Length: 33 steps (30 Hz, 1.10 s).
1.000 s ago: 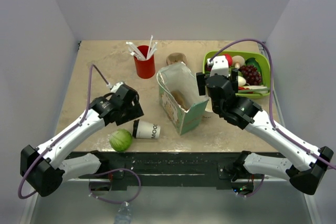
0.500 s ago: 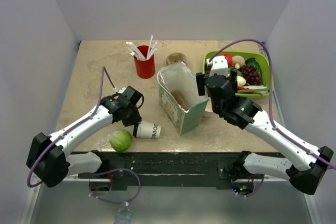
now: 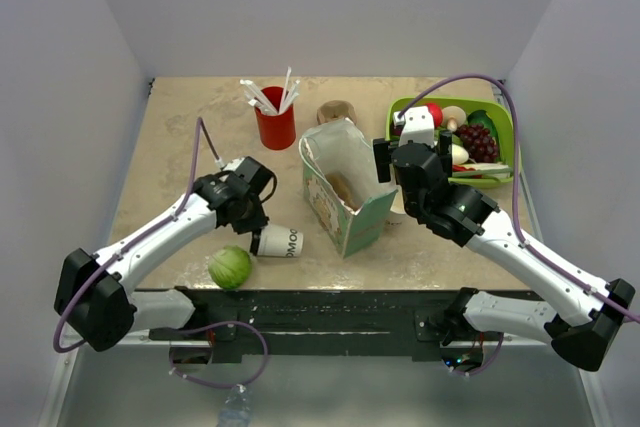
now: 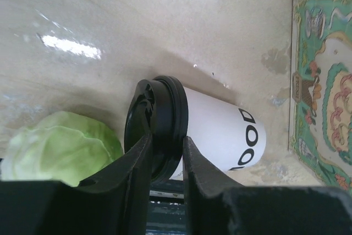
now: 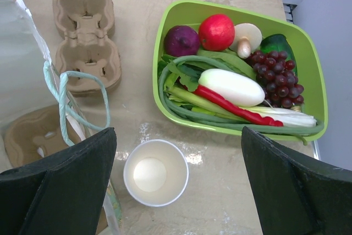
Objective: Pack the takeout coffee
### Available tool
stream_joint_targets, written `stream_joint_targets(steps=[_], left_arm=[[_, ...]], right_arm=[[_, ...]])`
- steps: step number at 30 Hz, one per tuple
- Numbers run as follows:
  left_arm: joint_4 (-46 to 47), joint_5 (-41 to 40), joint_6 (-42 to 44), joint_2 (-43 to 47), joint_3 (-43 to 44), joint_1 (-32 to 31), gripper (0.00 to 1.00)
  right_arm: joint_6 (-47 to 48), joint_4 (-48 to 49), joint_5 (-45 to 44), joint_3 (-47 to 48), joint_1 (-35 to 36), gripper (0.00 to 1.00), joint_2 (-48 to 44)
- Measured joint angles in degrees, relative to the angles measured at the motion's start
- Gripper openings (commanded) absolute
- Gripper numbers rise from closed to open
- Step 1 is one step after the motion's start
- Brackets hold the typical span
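Note:
The takeout coffee (image 3: 282,242) (image 4: 220,136), a white paper cup with a black lid, lies on its side near the table's front edge, lid pointing left. My left gripper (image 3: 256,228) (image 4: 166,142) is shut on the rim of its black lid, one finger on each side. The paper bag (image 3: 345,187) (image 4: 322,81) stands open just right of the cup. My right gripper (image 3: 398,169) (image 5: 177,136) hangs wide open on the bag's right side, above a lidless white cup (image 5: 155,173), with nothing between its fingers.
A green lettuce (image 3: 229,267) (image 4: 60,147) lies just left of the coffee's lid. A red cup with straws (image 3: 276,125) and a cardboard cup carrier (image 3: 336,110) (image 5: 85,37) stand at the back. A green tray (image 3: 507,132) (image 5: 158,53) of vegetables sits back right.
My left gripper has closed its fingers on the coffee's lid. The cup has shifted slightly. The right arm has stayed still.

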<state>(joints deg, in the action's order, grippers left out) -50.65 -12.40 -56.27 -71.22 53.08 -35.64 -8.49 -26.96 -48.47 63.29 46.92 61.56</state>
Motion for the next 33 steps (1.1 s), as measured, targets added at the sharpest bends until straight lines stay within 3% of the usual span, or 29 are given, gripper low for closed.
stream_joint_targets(steps=[11,20,26,33], left_arm=[[-7.3,-23.17,6.05,-7.02,19.1,0.0,0.0],[-17.57,-49.94,10.03,-25.22,29.09,-0.02,0.02],[-20.28,-56.22,13.38,-34.99,29.44,-0.02,0.01],[-16.04,-57.16,18.47,-36.13,27.98,-0.02,0.08]], right_arm=[[0.04,-0.02,-0.24,0.0,0.0,0.97,0.0],[0.66,0.0,-1.84,0.0,0.0,0.97,0.0],[0.98,0.0,-2.78,0.0,0.0,0.97,-0.04],[1.07,0.0,-3.13,0.0,0.0,0.97,-0.24]])
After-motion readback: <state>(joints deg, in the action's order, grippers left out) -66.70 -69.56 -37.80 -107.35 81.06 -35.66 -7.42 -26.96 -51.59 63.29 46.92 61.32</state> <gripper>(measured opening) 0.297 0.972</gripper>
